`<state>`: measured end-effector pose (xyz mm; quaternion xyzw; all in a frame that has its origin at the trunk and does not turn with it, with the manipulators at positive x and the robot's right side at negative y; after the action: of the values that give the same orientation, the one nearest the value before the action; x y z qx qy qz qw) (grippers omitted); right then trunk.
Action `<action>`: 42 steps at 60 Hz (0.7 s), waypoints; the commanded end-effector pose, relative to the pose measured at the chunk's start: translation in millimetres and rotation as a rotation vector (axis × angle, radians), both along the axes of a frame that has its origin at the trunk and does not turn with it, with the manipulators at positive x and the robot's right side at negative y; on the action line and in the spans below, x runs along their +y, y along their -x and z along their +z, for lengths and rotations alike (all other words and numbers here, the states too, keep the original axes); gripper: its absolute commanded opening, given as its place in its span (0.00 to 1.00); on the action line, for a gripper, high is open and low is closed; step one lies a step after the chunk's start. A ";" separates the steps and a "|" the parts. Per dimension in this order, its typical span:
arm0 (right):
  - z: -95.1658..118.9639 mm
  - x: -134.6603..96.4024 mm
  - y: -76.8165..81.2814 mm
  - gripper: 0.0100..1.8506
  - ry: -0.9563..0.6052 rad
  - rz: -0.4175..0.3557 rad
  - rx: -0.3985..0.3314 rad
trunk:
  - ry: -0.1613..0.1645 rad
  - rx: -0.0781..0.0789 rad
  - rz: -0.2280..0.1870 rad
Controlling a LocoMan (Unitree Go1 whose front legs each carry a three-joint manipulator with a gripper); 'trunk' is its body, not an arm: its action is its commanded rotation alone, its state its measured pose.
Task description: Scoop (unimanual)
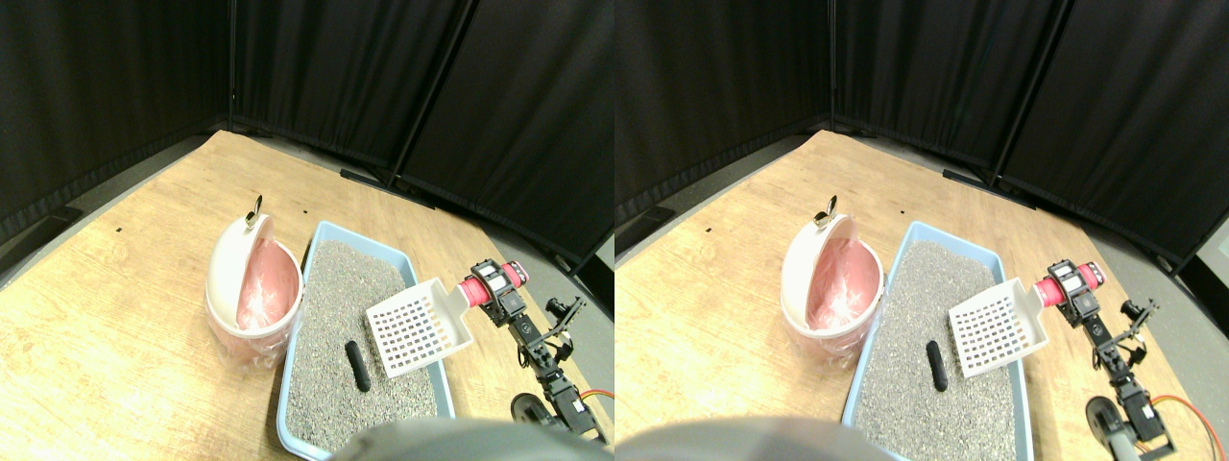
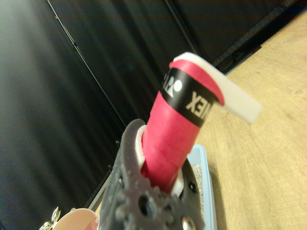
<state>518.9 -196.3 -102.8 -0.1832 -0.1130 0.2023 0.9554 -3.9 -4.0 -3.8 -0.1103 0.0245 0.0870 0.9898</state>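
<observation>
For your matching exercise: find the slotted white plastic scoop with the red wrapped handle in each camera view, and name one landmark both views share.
Stereo pair view: the slotted white plastic scoop with the red wrapped handle hangs over the right side of the litter, handle toward the right gripper.
Wrist view: only its handle shows, filling the middle and rising from the jaw frame; the slotted head is not in view.
Shared landmark: the light blue litter tray, whose rim shows beside the handle.

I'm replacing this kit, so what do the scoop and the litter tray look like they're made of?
The scoop looks like matte white moulded plastic, with a slotted grid; its handle is wrapped in red tape. The litter tray looks like smooth pale blue plastic, with a thin rounded rim, holding coarse grey litter, probably mineral.
</observation>
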 end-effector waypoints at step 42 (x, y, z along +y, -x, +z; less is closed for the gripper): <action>9.9 19.2 -0.4 0.03 0.192 0.022 -0.045 | 0.046 0.020 -0.004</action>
<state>519.7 -181.8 -101.8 -0.2886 -0.0871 0.2208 0.9276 -3.5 -4.0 -3.6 -0.1241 0.0301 0.0807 0.9885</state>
